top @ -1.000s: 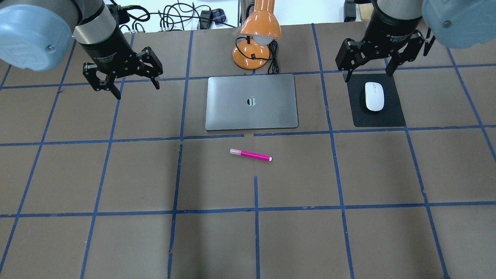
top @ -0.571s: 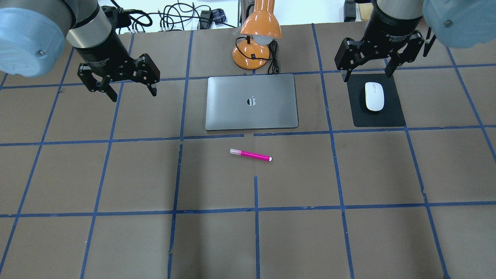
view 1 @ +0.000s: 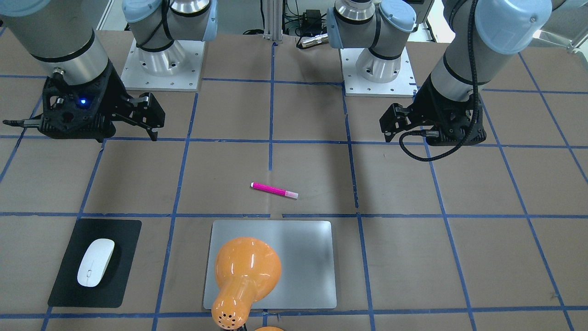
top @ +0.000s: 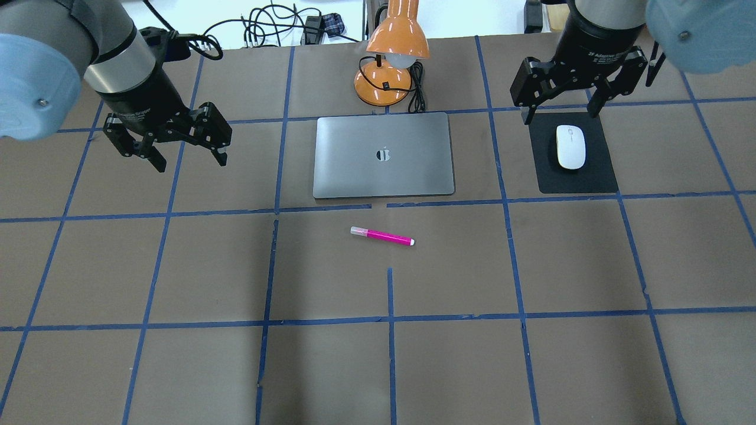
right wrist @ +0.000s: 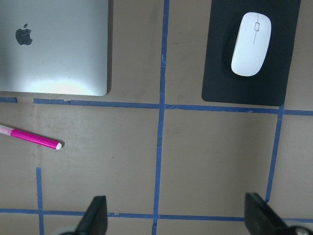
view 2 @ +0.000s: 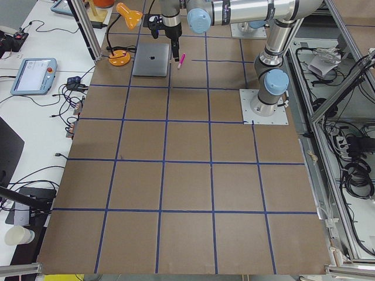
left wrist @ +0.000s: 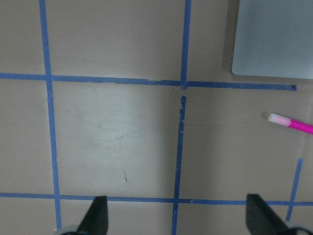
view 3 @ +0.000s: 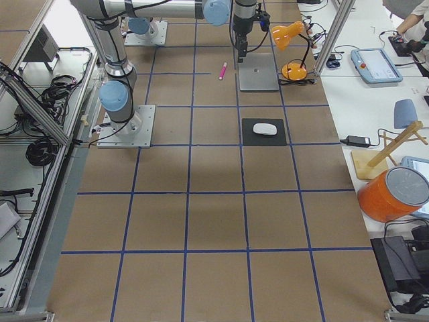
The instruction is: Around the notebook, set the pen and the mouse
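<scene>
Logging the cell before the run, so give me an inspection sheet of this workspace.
Surface: brown table, blue tape grid.
Job's things: pen lies on the robot's side of the notebook, apart from it; mouse rests on a black mat.
Clutter: orange lamp, base beyond the notebook.
Pincers: left pincer open, empty, raised over bare table; right pincer open, empty, raised on the mouse's side.
Cables: lamp cord beside its base; tangled cables past the far edge.
Surroundings: pendant on a side bench.
</scene>
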{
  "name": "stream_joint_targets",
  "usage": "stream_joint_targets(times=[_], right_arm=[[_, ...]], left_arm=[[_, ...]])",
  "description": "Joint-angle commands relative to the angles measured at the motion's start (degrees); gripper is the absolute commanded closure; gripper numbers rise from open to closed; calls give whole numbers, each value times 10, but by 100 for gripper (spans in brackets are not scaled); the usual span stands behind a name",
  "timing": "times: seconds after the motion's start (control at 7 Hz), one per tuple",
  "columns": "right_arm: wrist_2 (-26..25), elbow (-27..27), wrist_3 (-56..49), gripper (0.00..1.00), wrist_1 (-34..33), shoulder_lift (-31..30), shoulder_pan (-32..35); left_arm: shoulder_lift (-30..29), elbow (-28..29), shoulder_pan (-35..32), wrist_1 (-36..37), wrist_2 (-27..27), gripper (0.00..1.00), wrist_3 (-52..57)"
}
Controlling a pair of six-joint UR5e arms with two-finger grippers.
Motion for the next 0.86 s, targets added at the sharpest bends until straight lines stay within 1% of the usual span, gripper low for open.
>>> stream_joint_targets(times=[0.0, 0.71], right_arm=[[0, 2, 0, 0, 2, 0, 0], [2, 5, 0, 0, 0, 0, 0]], left_arm=[[2, -3, 3, 1, 3, 0, -4], [6, -3, -2, -2, 3, 0, -12]])
